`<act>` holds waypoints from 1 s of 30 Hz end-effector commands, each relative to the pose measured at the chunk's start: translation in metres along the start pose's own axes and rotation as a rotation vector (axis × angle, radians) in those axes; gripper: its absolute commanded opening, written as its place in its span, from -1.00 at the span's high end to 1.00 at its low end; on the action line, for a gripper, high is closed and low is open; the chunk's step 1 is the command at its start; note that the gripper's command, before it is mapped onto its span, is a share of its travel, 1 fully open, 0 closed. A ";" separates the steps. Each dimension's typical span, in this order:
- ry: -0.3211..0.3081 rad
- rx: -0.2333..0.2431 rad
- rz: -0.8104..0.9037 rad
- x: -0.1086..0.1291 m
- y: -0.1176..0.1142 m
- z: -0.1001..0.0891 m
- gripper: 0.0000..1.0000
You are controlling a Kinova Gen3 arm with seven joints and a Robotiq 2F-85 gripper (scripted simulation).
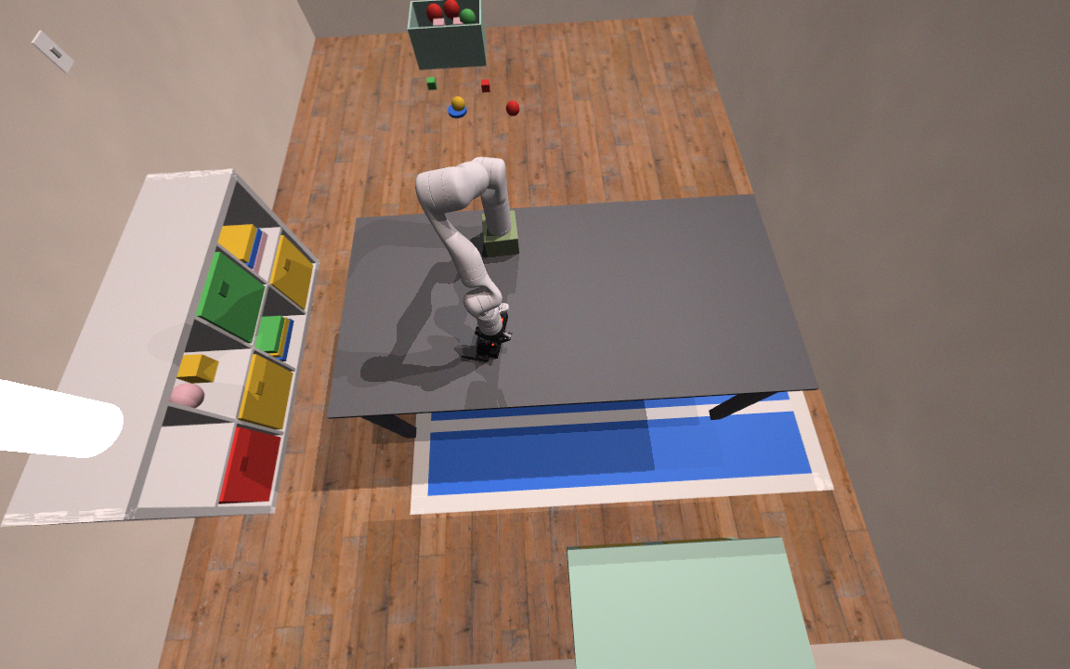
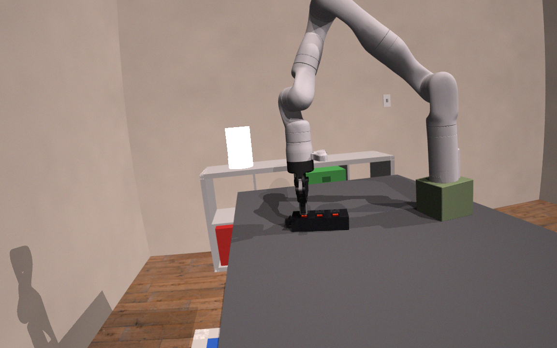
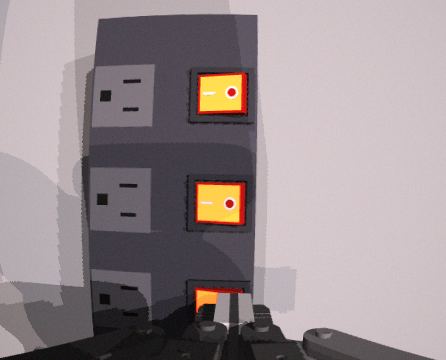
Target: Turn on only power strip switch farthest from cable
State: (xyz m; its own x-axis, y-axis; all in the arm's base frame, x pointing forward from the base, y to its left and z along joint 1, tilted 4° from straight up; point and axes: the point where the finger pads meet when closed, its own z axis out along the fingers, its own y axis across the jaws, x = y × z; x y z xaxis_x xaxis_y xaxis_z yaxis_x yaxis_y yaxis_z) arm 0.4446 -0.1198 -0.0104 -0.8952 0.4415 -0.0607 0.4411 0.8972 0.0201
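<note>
Jaws pinched shut on nothing, tips on the lowest switch (image 3: 213, 296) at the frame's bottom. Power strip (image 3: 173, 140) looks rigid, light; press rockers gently, don't grasp.

From up top I see a white shelf unit (image 1: 107, 333) against the wall, holding yellow, green and red boxes (image 1: 249, 465). A blue rug (image 1: 606, 453) lies under the near edge of the grey table (image 1: 646, 291). At the far end, a green bin (image 1: 448, 45) stands on the wooden floor with small balls (image 1: 512, 107) and blocks scattered near it. A pale green block (image 1: 685, 607) sits closest to me.
</note>
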 end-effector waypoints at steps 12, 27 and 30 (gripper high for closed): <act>-0.002 0.000 0.000 -0.001 0.000 -0.001 1.00; -0.002 0.000 0.000 -0.001 0.000 0.003 1.00; -0.002 0.000 0.000 -0.001 0.000 0.003 1.00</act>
State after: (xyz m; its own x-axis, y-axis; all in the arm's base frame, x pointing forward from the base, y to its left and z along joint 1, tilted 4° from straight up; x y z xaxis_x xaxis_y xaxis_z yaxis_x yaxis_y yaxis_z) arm 0.4453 -0.1203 -0.0137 -0.8949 0.4419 -0.0624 0.4416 0.8970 0.0202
